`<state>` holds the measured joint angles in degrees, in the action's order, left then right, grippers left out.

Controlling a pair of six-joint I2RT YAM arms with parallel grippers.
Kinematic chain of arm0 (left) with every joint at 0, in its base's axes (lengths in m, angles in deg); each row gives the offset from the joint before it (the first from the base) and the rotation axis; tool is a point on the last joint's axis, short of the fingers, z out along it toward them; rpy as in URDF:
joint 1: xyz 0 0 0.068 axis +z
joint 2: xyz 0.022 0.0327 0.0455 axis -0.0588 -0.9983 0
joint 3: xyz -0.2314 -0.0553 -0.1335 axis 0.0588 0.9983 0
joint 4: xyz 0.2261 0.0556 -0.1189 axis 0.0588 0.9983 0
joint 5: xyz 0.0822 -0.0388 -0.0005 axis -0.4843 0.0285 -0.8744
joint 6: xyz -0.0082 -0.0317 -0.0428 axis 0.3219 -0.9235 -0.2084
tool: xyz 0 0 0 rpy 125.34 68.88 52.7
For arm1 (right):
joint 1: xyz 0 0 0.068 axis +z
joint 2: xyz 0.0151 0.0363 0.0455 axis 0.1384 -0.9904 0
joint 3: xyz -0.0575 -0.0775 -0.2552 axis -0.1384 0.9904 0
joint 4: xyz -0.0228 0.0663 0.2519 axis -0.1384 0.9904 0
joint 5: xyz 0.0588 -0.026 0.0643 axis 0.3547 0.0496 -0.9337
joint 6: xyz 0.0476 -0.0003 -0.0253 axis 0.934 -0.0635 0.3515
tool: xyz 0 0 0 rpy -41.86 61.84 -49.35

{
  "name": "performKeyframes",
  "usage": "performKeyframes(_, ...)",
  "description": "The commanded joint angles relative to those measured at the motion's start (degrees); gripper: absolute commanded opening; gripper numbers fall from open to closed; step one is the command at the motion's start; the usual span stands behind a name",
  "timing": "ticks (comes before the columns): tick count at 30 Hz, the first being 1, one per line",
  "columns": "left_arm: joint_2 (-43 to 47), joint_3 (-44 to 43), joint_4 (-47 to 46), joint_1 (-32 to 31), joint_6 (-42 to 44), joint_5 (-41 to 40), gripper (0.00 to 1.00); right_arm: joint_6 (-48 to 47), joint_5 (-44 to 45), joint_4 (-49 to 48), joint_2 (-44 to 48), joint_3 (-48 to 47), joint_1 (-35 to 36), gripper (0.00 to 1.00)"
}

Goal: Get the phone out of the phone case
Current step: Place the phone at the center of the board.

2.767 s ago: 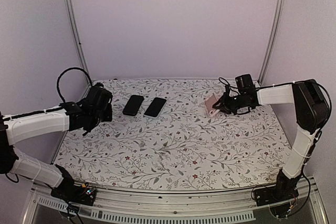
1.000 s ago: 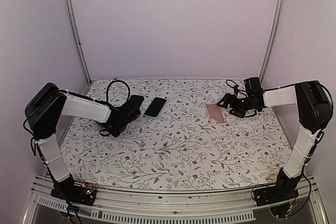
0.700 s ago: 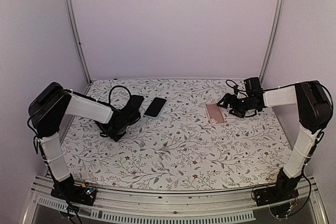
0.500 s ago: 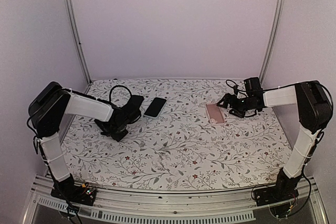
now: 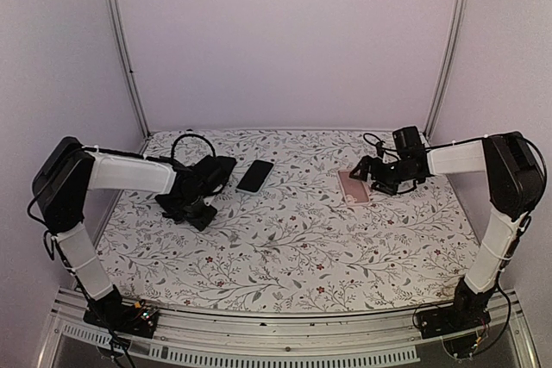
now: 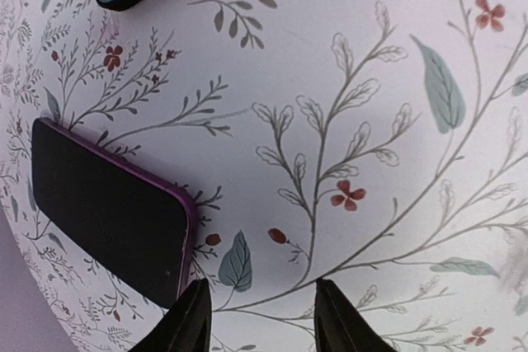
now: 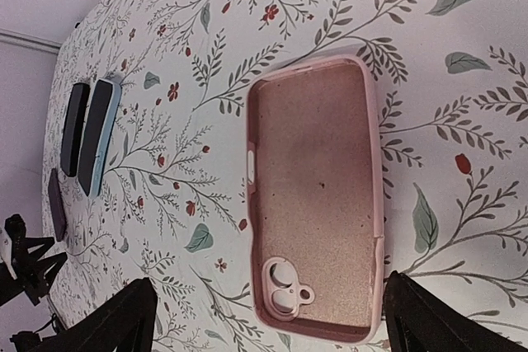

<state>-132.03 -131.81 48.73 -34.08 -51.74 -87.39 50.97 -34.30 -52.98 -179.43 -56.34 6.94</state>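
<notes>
The pink phone case (image 7: 318, 204) lies flat on the flowered cloth (image 6: 388, 228), hollow side up and with no phone in it, so I judge that the taking out itself is finished. In the right wrist view it sits straight ahead, at 12 o'clock from the right gripper (image 5: 366, 171). Its long axis runs from 12 to 6 o'clock, with the camera hole at the near end. The right arm is clearly the nearer one to it. This gripper's fingers are spread wide, one on each side of the case, and they hold nothing. The left gripper (image 6: 262, 321) hovers by a dark phone with a purple rim (image 6: 107, 208), which lies at 10 o'clock just beside one fingertip. These fingers stand partly apart, with only cloth between them.
</notes>
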Motion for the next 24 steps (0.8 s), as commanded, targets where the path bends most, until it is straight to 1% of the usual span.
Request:
performKeyframes(1, 5.26, -0.99, -0.74, -0.01, -3.00, 7.34, 0.47, -0.81, 3.60, 2.58, 1.86, -3.66, 2.87, 0.98)
performKeyframes(4, 7.48, -1.13, -2.64, 0.38, -4.76, 10.71, 0.52, -0.72, 6.46, 4.92, 0.98, -6.58, 5.83, 0.99)
performKeyframes(10, 13.40, 0.83, -7.54, 1.99, -8.62, 17.01, 0.72, 0.40, 12.14, 9.52, -3.32, -13.96, 12.34, 0.99)
performKeyframes(15, 17.40, 3.28, -12.70, 3.68, -11.21, 21.80, 0.82, 2.04, 16.35, 12.36, -7.50, -21.14, 17.43, 0.99)
performKeyframes(19, 15.74, 2.03, -15.10, 3.79, -12.09, 22.39, 0.87, 3.87, 17.45, 13.07, -9.72, -24.27, 18.81, 0.99)
performKeyframes(24, 8.21, -4.47, -15.45, 3.39, -13.49, 21.68, 0.94, 5.91, 18.36, 13.09, -8.63, -24.70, 18.78, 0.99)
